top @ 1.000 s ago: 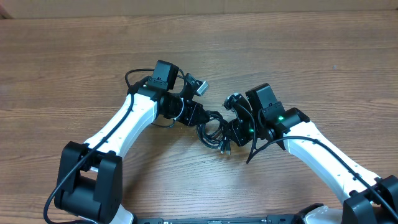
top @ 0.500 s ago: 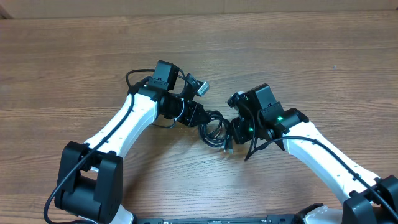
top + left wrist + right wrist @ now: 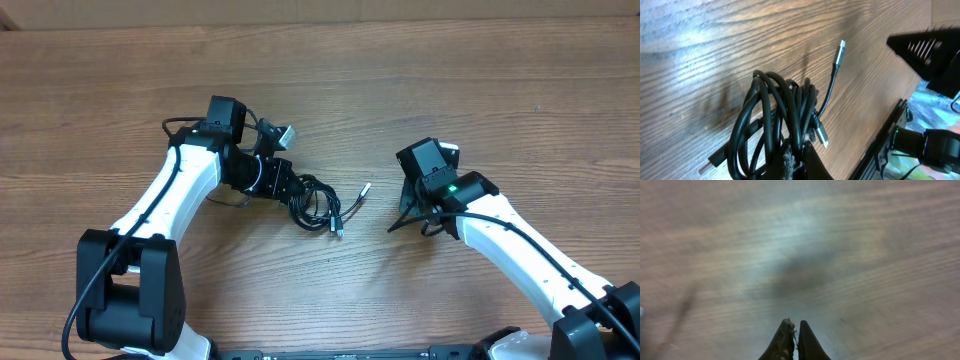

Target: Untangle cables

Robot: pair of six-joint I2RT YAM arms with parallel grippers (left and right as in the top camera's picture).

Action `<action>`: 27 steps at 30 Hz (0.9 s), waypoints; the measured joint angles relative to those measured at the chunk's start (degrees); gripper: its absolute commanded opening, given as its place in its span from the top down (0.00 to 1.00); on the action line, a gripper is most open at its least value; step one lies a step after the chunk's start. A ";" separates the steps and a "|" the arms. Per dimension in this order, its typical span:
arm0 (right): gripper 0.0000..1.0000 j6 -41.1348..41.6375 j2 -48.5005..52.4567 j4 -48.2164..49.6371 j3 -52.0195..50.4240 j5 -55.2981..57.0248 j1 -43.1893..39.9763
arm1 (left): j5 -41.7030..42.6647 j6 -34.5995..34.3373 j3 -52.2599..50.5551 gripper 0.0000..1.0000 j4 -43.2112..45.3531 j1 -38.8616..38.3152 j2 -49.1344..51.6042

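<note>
The cables [image 3: 315, 203] are a bundle of black loops held above the wooden table, left of centre. One thin end with a silvery plug [image 3: 364, 188] trails out to the right. My left gripper [image 3: 288, 188] is shut on the bundle's left side. In the left wrist view the loops [image 3: 772, 115] rise from between the fingers [image 3: 797, 152], with the silvery plug [image 3: 840, 51] stretched away and other plugs [image 3: 821, 136] hanging loose. My right gripper [image 3: 410, 200] is apart from the cables, to their right. In the blurred right wrist view its fingers [image 3: 795, 330] are shut with nothing between them.
The wooden table [image 3: 480, 90] extends all round. The right arm's black body [image 3: 935, 50] shows at the top right of the left wrist view. Thick black arm wires [image 3: 400, 222] hang beside the right wrist.
The two grippers have drawn apart. The left moved left with the bundle. The right let go and drew back to the right. One plug end now trails out of the bundle.
</note>
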 measured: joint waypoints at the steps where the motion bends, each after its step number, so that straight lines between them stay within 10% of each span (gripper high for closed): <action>1: 0.83 -0.85 0.00 1.73 0.00 -1.09 -0.02 | -0.02 0.00 0.00 0.96 -0.28 -0.02 0.00; 12: 0.50 -18.14 -0.66 6.36 1.97 -23.02 -0.04 | -2.97 0.22 0.00 0.96 -0.48 -2.19 0.00; 27: 0.61 -27.06 -2.54 6.34 3.76 -37.64 -0.04 | 15.10 0.28 0.00 0.96 4.55 -2.19 0.00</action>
